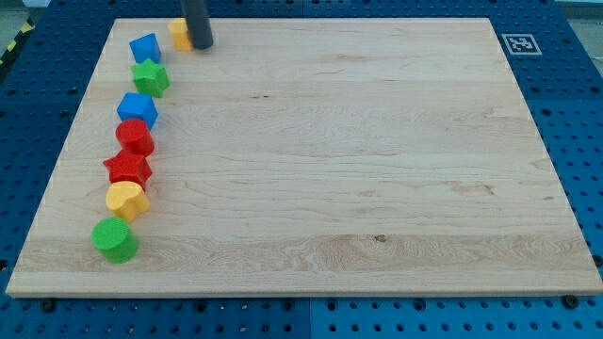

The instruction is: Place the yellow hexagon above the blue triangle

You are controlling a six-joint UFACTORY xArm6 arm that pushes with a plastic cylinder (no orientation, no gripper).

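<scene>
Illumination is bright, even and diffuse across the desk (358,169). Glare is negligible; wood grain reads clearly to every desk edge. Blocks along the left desk edge cast only short, soft shadows. Focus is sharp throughout, with slight perspective convergence toward the far edge.

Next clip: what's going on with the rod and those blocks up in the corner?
The arm's rod has my tip at the view's top left, pressed against the right side of a yellow block, apparently the hexagon. The blue triangle lies just to its lower left, so the yellow block isn't directly above it yet. The other blocks run down the board's left edge: green star, blue cube, red cylinder, red star, another yellow block and a green cylinder.
</scene>
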